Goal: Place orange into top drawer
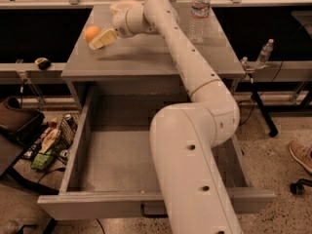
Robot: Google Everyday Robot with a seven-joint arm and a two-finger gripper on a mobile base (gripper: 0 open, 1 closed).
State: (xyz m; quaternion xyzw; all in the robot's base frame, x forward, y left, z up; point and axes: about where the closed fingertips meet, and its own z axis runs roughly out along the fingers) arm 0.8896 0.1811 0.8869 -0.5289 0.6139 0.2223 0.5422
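Over cabinet top point(146, 57), pincer point(96, 43) beside one orange point(90, 32)

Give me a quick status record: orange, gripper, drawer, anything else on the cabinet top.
orange: on the cabinet top, far left as seen
gripper: over the cabinet top, right beside the orange; grip on it not confirmed
drawer: pulled open, orange not in it
other items: water bottle upright at far right; bowl at the back, partly hidden by the arm
task step: orange not yet placed

Orange point(90, 32) on cabinet top point(146, 58), left — end effector point(97, 42) just beside; top drawer point(100, 206) below.
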